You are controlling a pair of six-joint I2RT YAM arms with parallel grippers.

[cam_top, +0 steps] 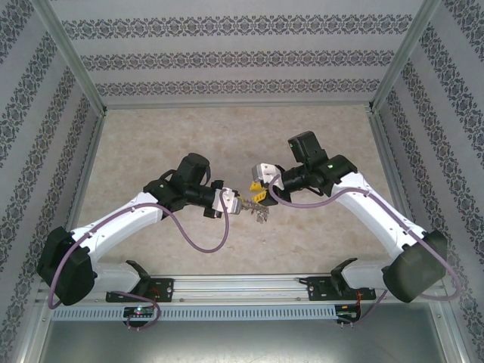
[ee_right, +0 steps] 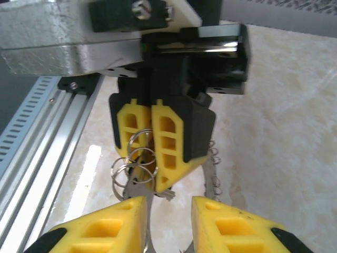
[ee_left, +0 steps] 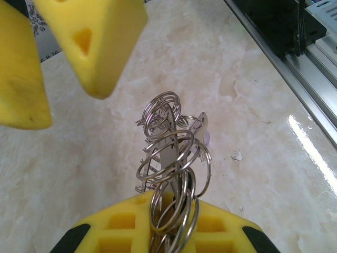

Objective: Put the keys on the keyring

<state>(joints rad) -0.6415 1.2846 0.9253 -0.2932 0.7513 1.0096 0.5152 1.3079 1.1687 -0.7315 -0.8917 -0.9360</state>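
The keyring (ee_left: pixel 171 142) is a tangle of thin silvery rings with a flat metal piece through it, and small metal loops fringe its left side. My left gripper (ee_left: pixel 171 203) is shut on its lower end. Above the tabletop in the top view, my left gripper (cam_top: pixel 236 203) and right gripper (cam_top: pixel 259 193) meet tip to tip, and the keyring (cam_top: pixel 262 216) hangs just below them. From the right wrist, my right gripper (ee_right: pixel 168 211) stands open just below the left gripper (ee_right: pixel 155 179). The keyring's fringed edge (ee_right: pixel 212 168) curves past on the right, and a small key (ee_right: pixel 167 194) pokes out under the left gripper's tips.
The marble-patterned tabletop (cam_top: pixel 151 144) lies under both arms. The aluminium rail (ee_left: pixel 295 63) runs along the near edge, and this rail (ee_right: pixel 31 137) lies at the left of the right wrist view. Patterned walls (cam_top: pixel 227 60) close in the back and sides.
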